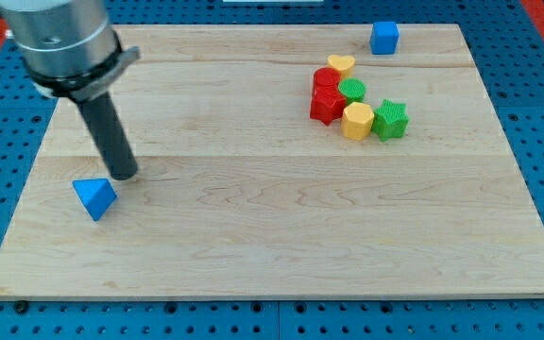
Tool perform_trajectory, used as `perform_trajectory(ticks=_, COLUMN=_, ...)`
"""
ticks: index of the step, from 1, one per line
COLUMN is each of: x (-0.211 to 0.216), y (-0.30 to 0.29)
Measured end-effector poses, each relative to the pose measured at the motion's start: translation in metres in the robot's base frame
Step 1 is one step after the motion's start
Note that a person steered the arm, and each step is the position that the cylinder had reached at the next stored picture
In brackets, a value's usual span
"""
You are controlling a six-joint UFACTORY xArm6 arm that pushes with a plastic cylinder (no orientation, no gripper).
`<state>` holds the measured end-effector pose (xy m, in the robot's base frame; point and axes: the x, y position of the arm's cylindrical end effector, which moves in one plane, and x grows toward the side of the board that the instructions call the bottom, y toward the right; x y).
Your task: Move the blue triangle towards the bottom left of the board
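The blue triangle [94,197] lies near the left edge of the wooden board [281,236], in its lower left part. My tip [126,176] is moving low over the board just up and to the right of the triangle, with a small gap between them. The dark rod rises from the tip toward the view's top left, up to the grey arm housing.
A blue cube [384,38] sits at the board's top edge, right of centre. Below it is a cluster: a yellow heart [341,64], red blocks [327,98], a green block [352,91], a yellow block [357,121] and a green star [390,119].
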<state>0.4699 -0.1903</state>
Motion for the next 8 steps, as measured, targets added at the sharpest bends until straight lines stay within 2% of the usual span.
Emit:
perform_trajectory(ticks=1, x=0.001, y=-0.028)
perform_trajectory(ticks=2, x=0.026, y=-0.032)
perform_trajectory(ticks=3, x=0.031, y=-0.032)
perform_trajectory(ticks=4, x=-0.002, y=-0.030)
perform_trajectory(ticks=5, x=-0.011, y=-0.003)
perform_trajectory(ticks=6, x=0.010, y=0.017)
perform_trajectory(ticks=7, x=0.036, y=0.014)
perform_trajectory(ticks=8, x=0.042, y=0.000)
